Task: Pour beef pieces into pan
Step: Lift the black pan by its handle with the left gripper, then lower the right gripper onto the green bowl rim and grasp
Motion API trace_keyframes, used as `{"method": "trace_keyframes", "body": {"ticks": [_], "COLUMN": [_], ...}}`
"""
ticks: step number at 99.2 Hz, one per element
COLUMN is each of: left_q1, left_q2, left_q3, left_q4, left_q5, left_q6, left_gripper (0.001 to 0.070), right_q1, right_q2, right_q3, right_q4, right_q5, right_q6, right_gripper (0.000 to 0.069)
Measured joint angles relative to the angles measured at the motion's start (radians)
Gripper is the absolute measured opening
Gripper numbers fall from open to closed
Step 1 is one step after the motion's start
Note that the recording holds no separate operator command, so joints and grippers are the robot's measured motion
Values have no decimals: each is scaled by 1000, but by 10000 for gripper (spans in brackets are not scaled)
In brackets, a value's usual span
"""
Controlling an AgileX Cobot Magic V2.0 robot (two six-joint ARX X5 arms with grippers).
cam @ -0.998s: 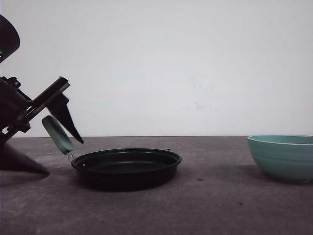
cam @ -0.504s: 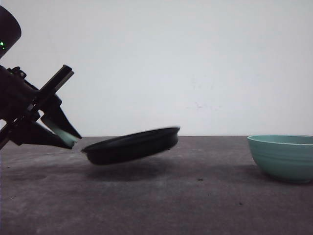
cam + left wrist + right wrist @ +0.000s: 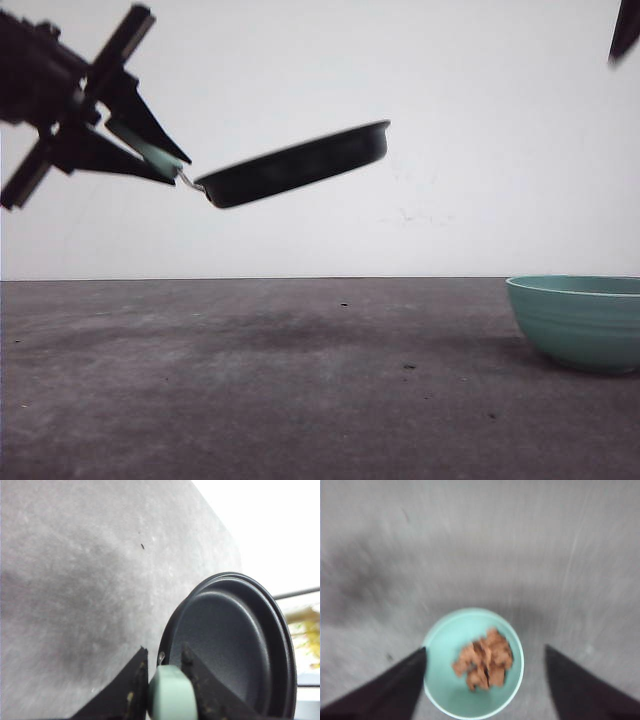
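- Front view: pan point(image 3: 300, 163) raised further off bench point(image 3: 300, 380) since a second ago, now upper left, handle clenched by left end effector point(image 3: 160, 160).
- Beef pieces point(image 3: 484, 666) remain in bowl point(image 3: 440, 690), lower centre in right wrist view; right end effector point(image 3: 485, 680) spread open above; pour pending.

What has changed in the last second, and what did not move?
The left hand kept hold of the handle of the pan and lifted it further off the table, high up and tilted. A tip of the right hand came into view. The teal bowl stayed in place.
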Motion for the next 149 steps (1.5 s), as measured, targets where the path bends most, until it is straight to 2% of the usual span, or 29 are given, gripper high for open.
{"method": "trace_keyframes", "body": {"ticks": [9,20,29,37,50,72,115,136,149], "left_q1": [0,0,0,0,0,-1,-1,-1,-3], "left_q2": [0,0,0,-8,-24,-24,-24,-24,-24], "left_q3": [46,80,97,104,105,105,105,105,105], "left_q4": [-151,-291,-326,-323,-317,-317,-317,-317,-317], "left_q5": [-1,-5,-7,-9,-11,-13,-13,-15,-22], "left_q6": [83,180,240,266,278,292,293,293,293], "left_gripper": [59,59,59,59,59,59,59,59,59], "right_q1": [-19,-42,-61,-72,-85,-96,-96,-96,-96], "right_q2": [105,209,255,276,320,404,509,511,511], "right_q3": [0,0,0,0,0,0,0,0,0], "right_q4": [0,-6,-10,-9,-11,-11,13,46,61], "right_q5": [-39,-61,-61,-61,-60,-61,-62,-74,-124], "right_q6": [0,0,-1,-3,-11,-14,-26,-26,-26], "right_gripper": [357,338,335,335,329,249,235,134,31]}}
